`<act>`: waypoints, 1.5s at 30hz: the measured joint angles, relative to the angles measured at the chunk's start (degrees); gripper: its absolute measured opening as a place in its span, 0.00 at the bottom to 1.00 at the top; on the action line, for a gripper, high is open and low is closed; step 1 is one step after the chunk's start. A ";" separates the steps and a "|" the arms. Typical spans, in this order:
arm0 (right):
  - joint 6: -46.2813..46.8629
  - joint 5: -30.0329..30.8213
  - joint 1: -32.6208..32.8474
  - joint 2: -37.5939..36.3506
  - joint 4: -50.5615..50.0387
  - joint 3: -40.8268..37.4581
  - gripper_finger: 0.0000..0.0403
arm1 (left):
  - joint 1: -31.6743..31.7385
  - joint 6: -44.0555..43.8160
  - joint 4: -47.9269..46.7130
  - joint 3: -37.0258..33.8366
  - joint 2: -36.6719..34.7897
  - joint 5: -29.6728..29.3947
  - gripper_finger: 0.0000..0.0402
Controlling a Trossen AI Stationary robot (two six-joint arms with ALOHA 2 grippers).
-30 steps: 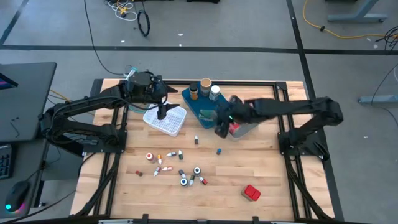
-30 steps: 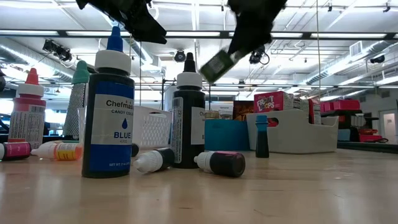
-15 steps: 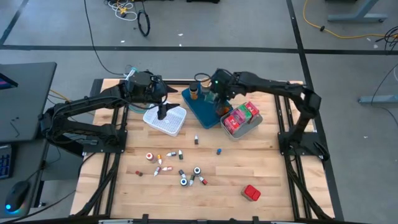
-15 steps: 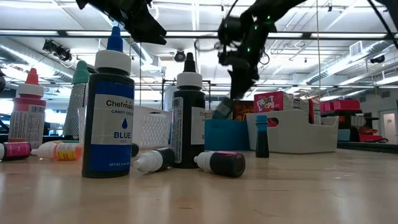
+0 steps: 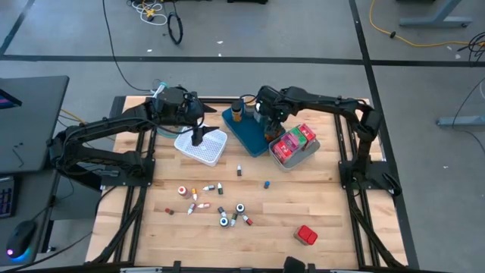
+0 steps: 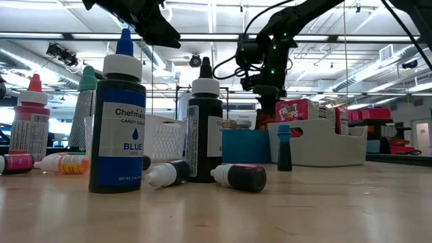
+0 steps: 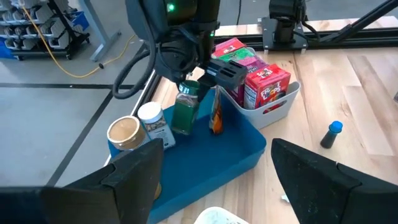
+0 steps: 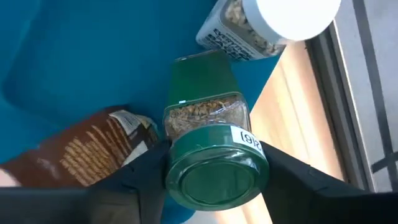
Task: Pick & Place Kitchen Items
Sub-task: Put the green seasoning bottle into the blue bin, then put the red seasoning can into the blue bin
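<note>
**Table layout around the two grippers**

The right gripper (image 5: 267, 120) sits over the tray (image 7: 217, 163), with a herb jar (image 7: 185, 107) between its fingers, standing in the tray. Just beside the jar stand a white-capped jar (image 7: 153, 122) and a wide-lidded jar (image 7: 126, 134). On the gripper's other side, a bin (image 5: 305, 154) holds boxed packets (image 7: 266, 84). The left gripper (image 5: 197, 139) hangs over a mesh basket (image 5: 206, 149). Nearer the table's front edge than both grippers lie scattered small bottles (image 5: 221, 211) and a tin (image 5: 306, 235).
</note>
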 joint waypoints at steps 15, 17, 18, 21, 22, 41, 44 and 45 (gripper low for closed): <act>-0.36 2.90 0.22 -0.03 4.71 0.02 0.72 | 0.00 -0.44 0.00 0.00 0.00 0.00 0.76; 0.13 2.59 0.71 -0.51 4.36 0.02 0.73 | 0.00 -0.45 0.00 0.00 0.00 0.00 0.76; 1.37 2.45 1.14 -0.98 4.25 0.02 0.73 | 0.00 -0.46 0.00 0.00 0.00 0.00 0.76; 4.28 1.37 2.97 -3.14 2.29 0.02 0.71 | 0.00 -0.46 0.00 0.00 0.00 0.02 0.76; 4.88 1.44 3.74 -3.95 1.32 0.02 0.71 | 0.00 -0.44 0.03 0.00 0.00 0.03 0.76; 28.96 -5.54 29.65 -18.64 -5.95 0.07 0.60 | -5.15 -0.44 0.40 0.00 0.00 6.10 0.76; 35.18 -5.90 36.59 -18.55 -7.89 0.07 0.59 | -6.15 -0.44 0.63 0.00 0.00 6.08 0.76; 37.88 -6.21 38.84 -18.56 -8.45 0.07 0.58 | -6.36 -0.44 0.64 0.00 0.00 6.10 0.76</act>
